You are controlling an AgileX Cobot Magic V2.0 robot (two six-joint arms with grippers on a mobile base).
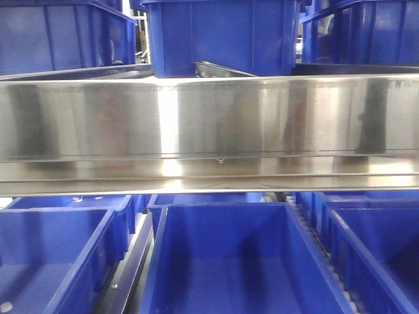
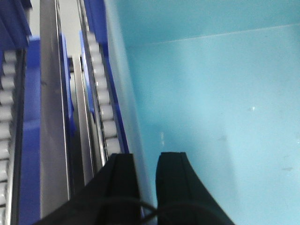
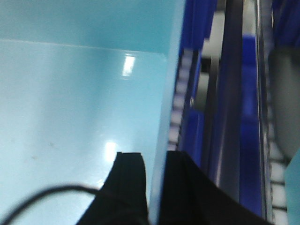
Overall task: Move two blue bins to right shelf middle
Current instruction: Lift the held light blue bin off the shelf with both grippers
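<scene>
No legible text, label, brand, number or sign in any view. Steel shelf rail: bare brushed metal, reflections only. Dark blue bins: no markings that can be read. Pale blue bin in the left wrist view: walls and floor plain and unprinted. The right wrist view of the pale blue interior is the same.

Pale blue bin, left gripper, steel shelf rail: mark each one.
Pale blue bin (image 2: 211, 117), left wrist view, inside surface.
Left gripper (image 2: 146, 157), left wrist view, midway between fingertips.
Steel shelf rail (image 1: 209, 118), front view, middle of its face.
</scene>
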